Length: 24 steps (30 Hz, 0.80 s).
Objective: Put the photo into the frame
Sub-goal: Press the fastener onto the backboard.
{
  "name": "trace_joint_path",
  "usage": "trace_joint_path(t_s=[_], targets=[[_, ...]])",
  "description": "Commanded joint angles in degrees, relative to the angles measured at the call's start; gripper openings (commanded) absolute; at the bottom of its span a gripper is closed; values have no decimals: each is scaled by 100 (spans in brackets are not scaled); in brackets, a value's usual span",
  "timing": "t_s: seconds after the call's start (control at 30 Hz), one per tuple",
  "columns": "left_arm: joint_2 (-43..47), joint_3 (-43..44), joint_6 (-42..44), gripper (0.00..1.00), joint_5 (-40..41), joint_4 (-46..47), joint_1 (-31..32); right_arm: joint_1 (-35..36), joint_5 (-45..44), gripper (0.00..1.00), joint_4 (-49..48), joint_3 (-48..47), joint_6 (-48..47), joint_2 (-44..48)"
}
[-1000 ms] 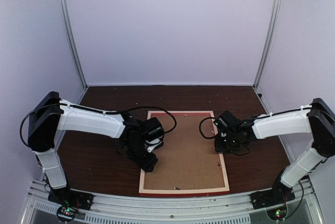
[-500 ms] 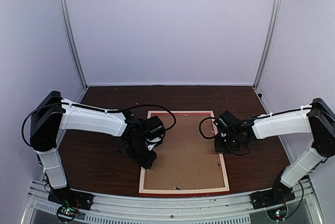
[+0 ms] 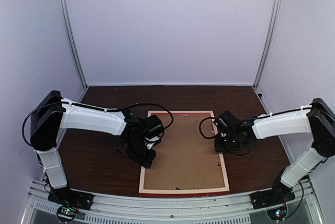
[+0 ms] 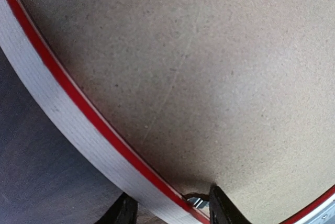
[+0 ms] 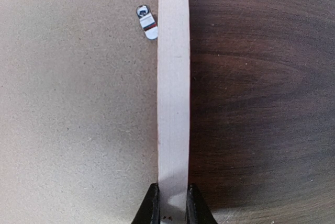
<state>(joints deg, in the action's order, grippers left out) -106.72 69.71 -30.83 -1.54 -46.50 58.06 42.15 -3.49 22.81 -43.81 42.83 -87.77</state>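
Lying back-side up on the dark wooden table (image 3: 94, 174), the frame (image 3: 183, 190) sits between the two arms, with its long sides running away from their bases and its near end close to the table's front edge. Its pale wood rails surround a plain brown backing board (image 3: 186, 150), and red shows along the far rail and the outer near edge. A small metal turn-tab (image 5: 147, 22) lies on the board just beside the right rail.

The right gripper (image 5: 171, 205) comes down on that right rail about halfway along. Its jaws are clenched across the rail's width, one finger on the board side and one on the table side, both touching the wood.

The left gripper (image 4: 170, 211) is at the left rail, a little nearer the bases than the right one. Its fingers (image 4: 125, 212) straddle the rail, which crosses the gap at a slant, and a small metal clip (image 4: 196, 201) sits by the inner finger. I cannot tell whether these jaws press the wood or only stand close to it.

A black cable (image 3: 168, 116) from the left wrist loops over the frame's far left corner. Pale lilac walls (image 3: 167, 30) close in the table on three sides.
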Motion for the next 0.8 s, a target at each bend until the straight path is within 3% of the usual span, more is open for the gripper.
trace_joint_path(t_s=[0.0,0.27,0.77], targets=[[-40,-139,62,50,-46,247,-3,26,102,0,-294,113,139,-281],[239,-82,143,67,-24,282,-1,32,129,0,-294,66,103,-338],[479,-471,-133,66,232,-43,3,37,133,0,-328,107,128,-335]])
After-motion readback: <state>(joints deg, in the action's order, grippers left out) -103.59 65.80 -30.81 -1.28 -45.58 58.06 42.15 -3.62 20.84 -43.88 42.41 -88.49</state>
